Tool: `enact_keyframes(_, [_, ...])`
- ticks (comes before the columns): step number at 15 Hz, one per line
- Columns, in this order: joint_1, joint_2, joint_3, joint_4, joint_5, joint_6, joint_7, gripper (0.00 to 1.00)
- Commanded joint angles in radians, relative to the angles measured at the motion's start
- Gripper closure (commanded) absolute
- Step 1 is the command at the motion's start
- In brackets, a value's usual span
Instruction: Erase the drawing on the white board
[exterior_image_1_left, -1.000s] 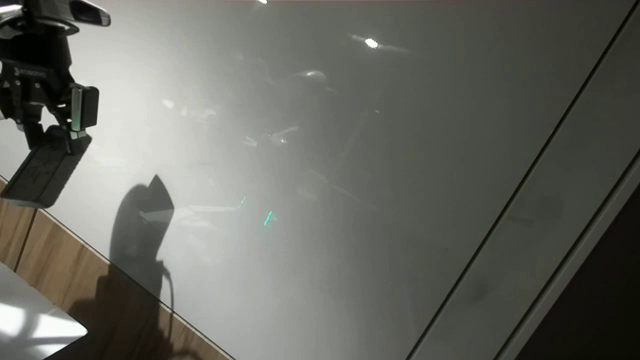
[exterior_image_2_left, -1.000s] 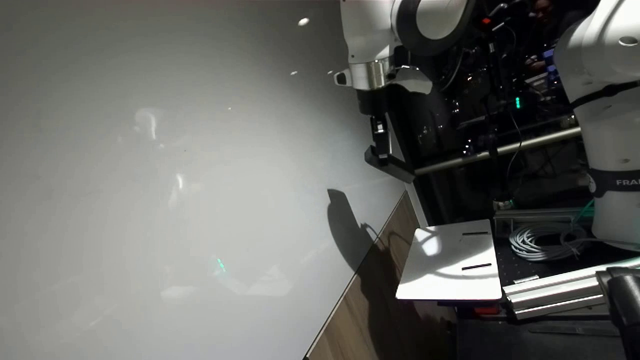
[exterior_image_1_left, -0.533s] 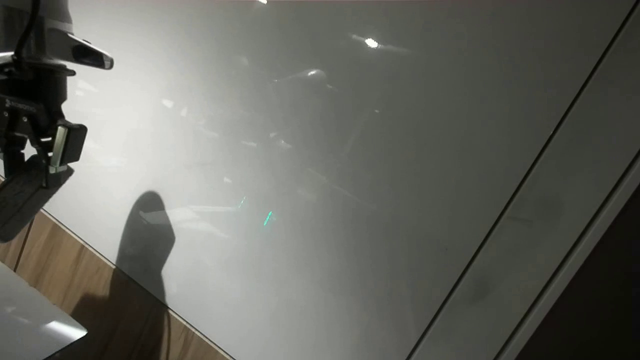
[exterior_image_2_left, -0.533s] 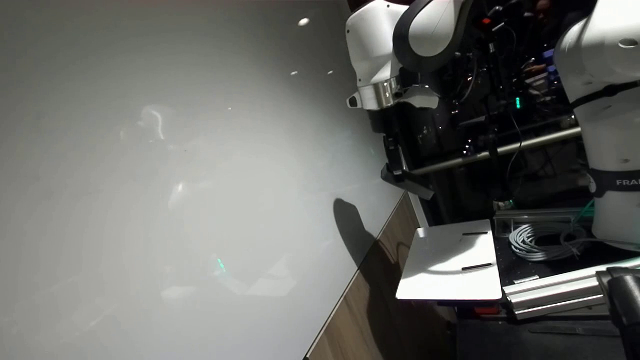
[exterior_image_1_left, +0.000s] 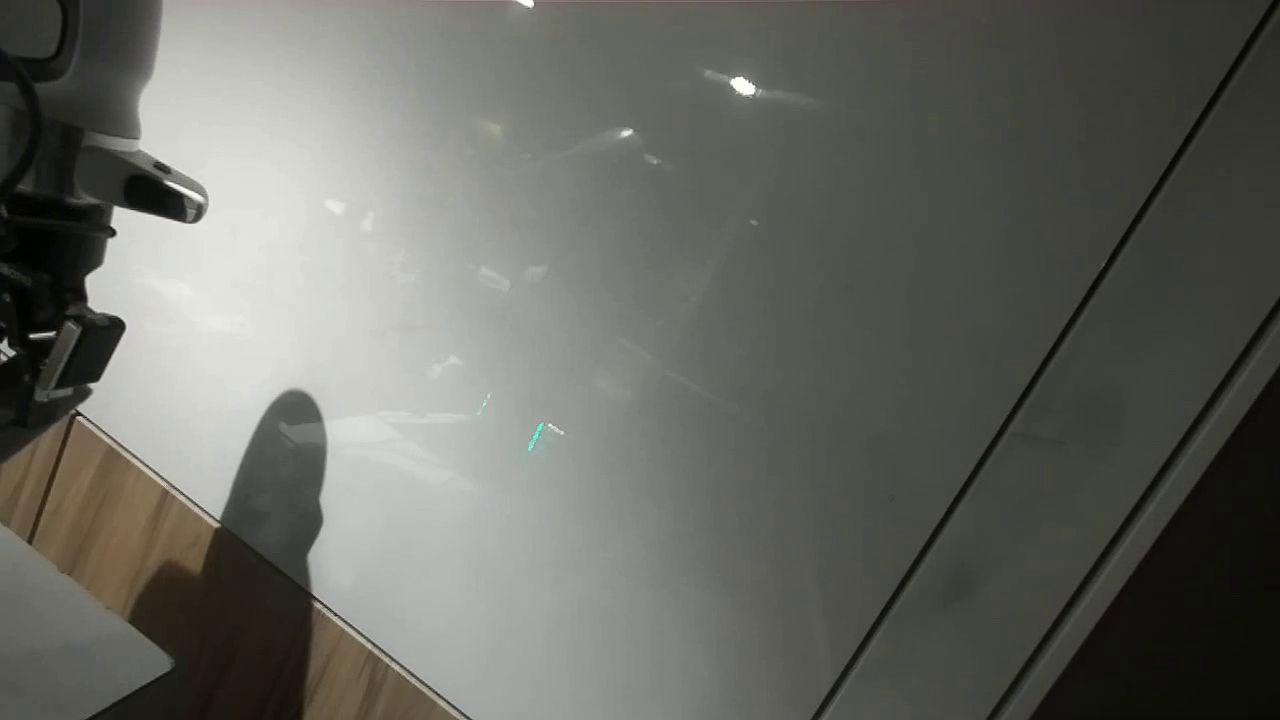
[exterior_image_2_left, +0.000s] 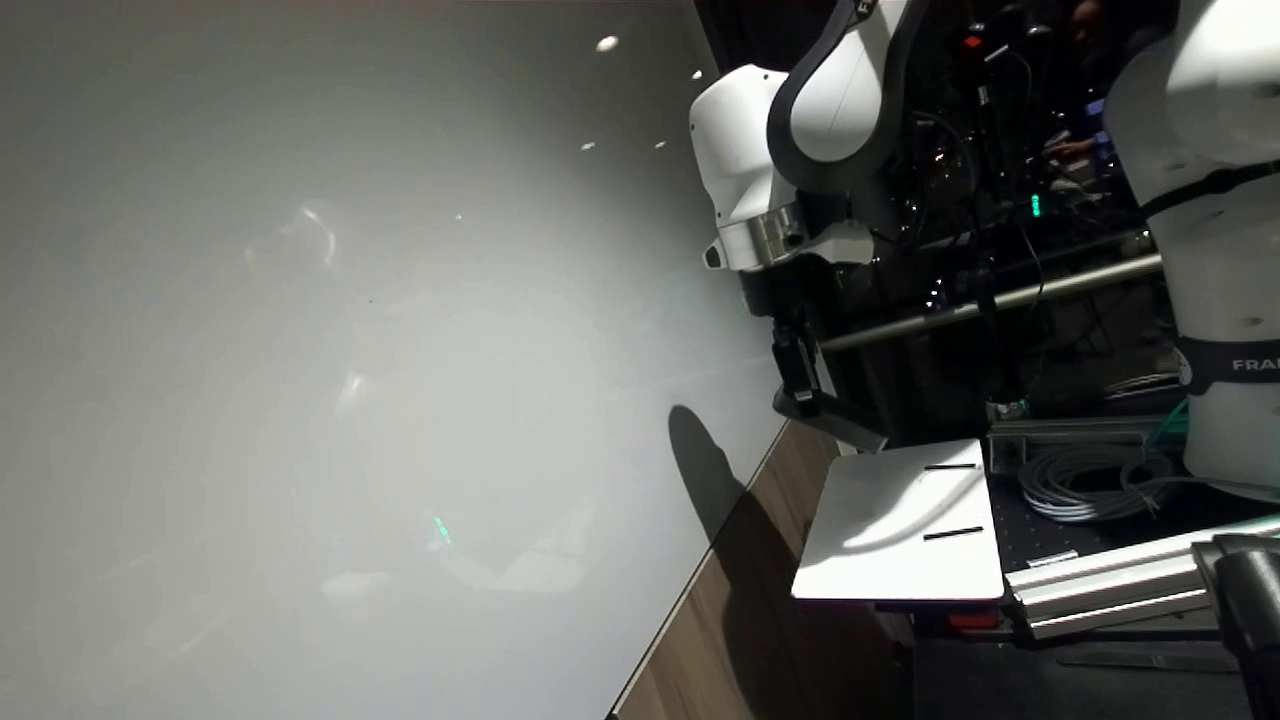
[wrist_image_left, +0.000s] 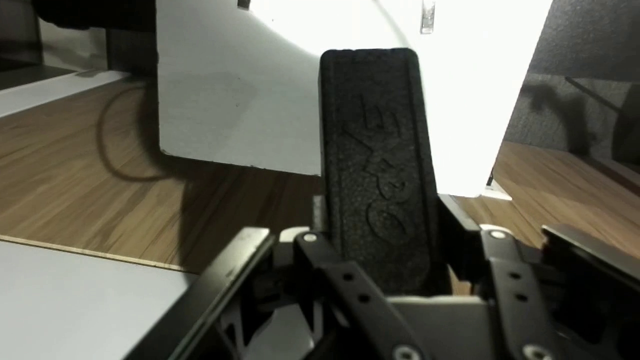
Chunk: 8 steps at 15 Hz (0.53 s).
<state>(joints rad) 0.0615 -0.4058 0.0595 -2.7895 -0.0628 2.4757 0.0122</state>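
The white board (exterior_image_1_left: 700, 450), a huge glossy grey-white surface with light reflections, fills most of both exterior views. I cannot make out the drawing on it. My gripper (exterior_image_2_left: 800, 395) is shut on a black eraser (wrist_image_left: 375, 150) with EXPO moulded into its face, one finger against each long side. In an exterior view the eraser slants down to the right over the near corner of a smaller white panel (exterior_image_2_left: 850, 570); the gap between them cannot be judged. At the left border of an exterior view, only part of the gripper and eraser shows.
A brown wooden strip (exterior_image_1_left: 140, 500) borders the big surface, partly under the arm's shadow. Beside the smaller panel are a coiled grey cable (exterior_image_2_left: 1070, 512), a metal profile (exterior_image_2_left: 1110, 580) and the robot's base (exterior_image_2_left: 1240, 420). A thin rail (exterior_image_2_left: 1000, 302) runs behind the gripper.
Arm, gripper and eraser have come down in both exterior views, nearing the smaller panel. The eraser stays gripped, and the arm's shadow has shifted a little.
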Motion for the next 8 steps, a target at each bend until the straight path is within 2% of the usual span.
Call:
enact_keyframes(1, [0.006,0.122,-0.015,0.0,0.032,0.152,-0.022,0.7])
enact_keyframes(5, [-0.028,0.247,0.0,0.006,-0.018,0.241,0.01,0.7])
enact_keyframes(8, [-0.043,0.301,0.001,0.028,-0.052,0.231,0.03,0.7])
